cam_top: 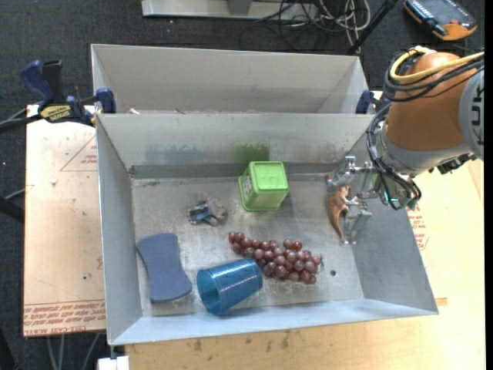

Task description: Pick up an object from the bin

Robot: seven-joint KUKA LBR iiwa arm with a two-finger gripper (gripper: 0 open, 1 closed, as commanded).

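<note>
Bin point(231, 141): grey metal, loose things on its floor.
Pincer point(350, 206): low by the right wall; its opening I cannot tell.
Blue cup point(229, 285): on its side, front, touching dark grapes point(277, 257).
Green box point(266, 185): back middle.
Orange thing point(337, 209): slim, against the pincer (grip unclear).

The bin point(115, 206) held six things, one of each kind: one green box point(266, 185), one blue cup point(229, 285), one bunch of dark red grapes point(277, 258), one blue-grey oblong pad point(163, 267), one small dark toy point(206, 214) and one orange-brown piece point(337, 206).
</note>
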